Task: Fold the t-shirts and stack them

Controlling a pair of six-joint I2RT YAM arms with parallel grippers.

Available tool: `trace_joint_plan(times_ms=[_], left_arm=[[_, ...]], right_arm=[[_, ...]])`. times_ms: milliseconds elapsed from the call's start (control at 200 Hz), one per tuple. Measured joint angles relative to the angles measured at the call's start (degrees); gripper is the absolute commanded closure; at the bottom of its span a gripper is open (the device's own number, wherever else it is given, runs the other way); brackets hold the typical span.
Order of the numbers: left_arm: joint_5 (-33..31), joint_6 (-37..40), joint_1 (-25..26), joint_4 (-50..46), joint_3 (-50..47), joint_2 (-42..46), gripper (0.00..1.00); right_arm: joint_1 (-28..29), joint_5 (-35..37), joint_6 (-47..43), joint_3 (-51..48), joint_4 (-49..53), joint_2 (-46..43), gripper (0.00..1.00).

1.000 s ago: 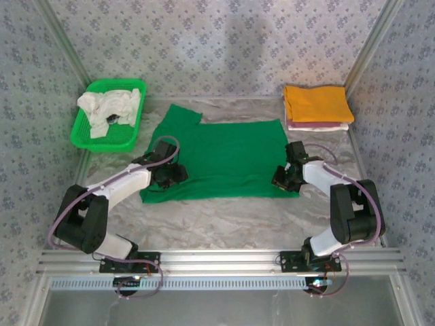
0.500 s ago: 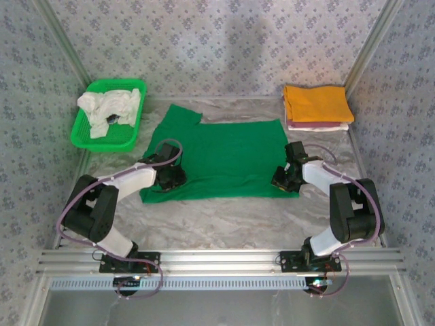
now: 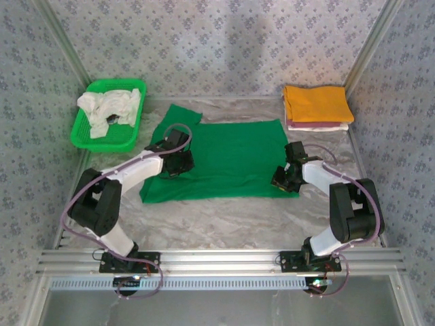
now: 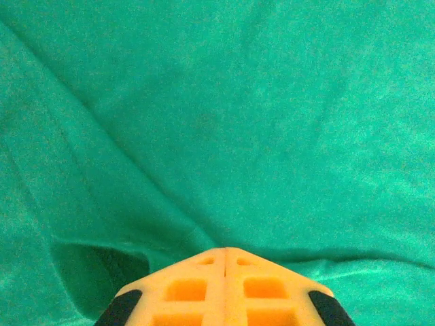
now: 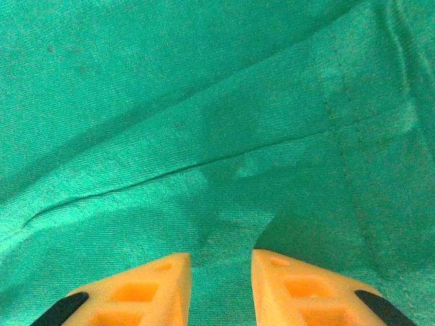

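The left arm has swung farther and rightward, from the near left edge of the green shirt (image 3: 231, 153) onto its left half. The left fingers (image 4: 225, 257) have closed tight, empty above the cloth. The right fingers (image 3: 281, 178) stay at its near right corner, slightly apart with cloth in the gap; whether they grip it I cannot tell. The shirt lies spread mid-counter (image 3: 224, 217). Far left, whitish shirts (image 3: 109, 107) sit in a basket (image 3: 102, 146). Far right, an orange shirt (image 3: 316, 102) tops a pale stack (image 3: 319, 125).

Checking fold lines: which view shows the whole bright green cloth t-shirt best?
Top external: the bright green cloth t-shirt shows nearly whole, outline and sleeve included. The wrist views give close patches of its creased fabric.
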State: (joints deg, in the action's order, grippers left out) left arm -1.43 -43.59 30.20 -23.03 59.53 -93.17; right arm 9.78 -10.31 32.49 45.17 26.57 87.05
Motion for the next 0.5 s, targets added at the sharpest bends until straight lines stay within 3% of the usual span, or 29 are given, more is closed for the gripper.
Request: trace_joint_plan(times_ms=[210, 500], left_arm=[[-2.6, 0.3, 0.5, -2.0, -4.3, 1.4, 1.0], [-4.2, 2.1, 1.4, -1.7, 2.4, -0.2, 1.0]], right_arm=[[-0.7, 0.0, -0.2, 0.0, 0.0, 0.0, 0.68], [-0.9, -0.6, -0.4, 0.0, 0.0, 0.0, 0.67]])
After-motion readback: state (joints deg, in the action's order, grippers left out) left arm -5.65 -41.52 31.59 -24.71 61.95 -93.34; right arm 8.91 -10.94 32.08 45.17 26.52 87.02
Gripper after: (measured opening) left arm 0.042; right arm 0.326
